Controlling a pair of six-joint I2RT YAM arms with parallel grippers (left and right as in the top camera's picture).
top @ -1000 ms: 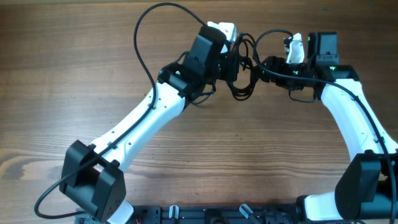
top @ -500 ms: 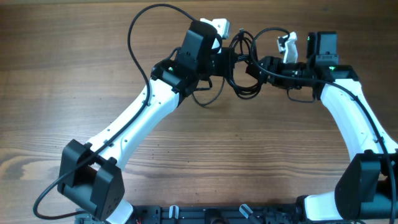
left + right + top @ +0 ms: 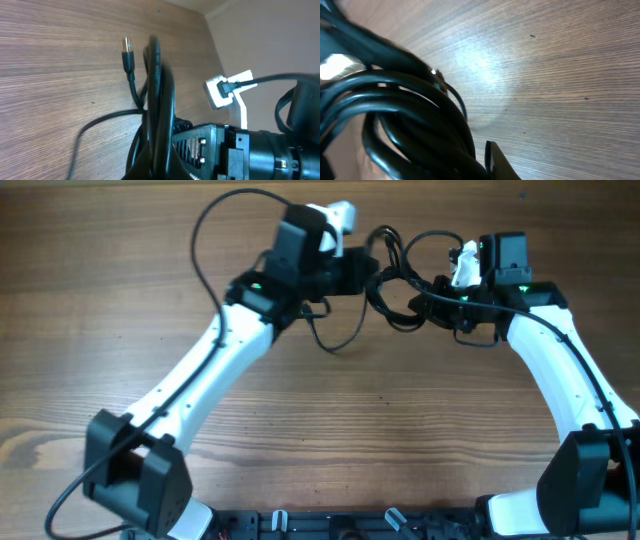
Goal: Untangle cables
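the cables are a knot of thin black cords. they sit right at the tip of the left hand, over the far part of the wooden worktop. the left hand is pressed together and clamped on the cables. in its own camera the cords run up thick and dark from the left hand, and they look blurry because they are so close. one cord leaves the bunch and ends in a little plug with metal prongs, out past the left hand over the wood. a loose loop hangs out of the knot just below the left hand, on the side nearer the robot. the right hand is on the other side of the knot from the left hand, and it touches the cords. in its own camera the black cords fill one side and only one finger shows, so i cannot tell if the right hand is apart or together.
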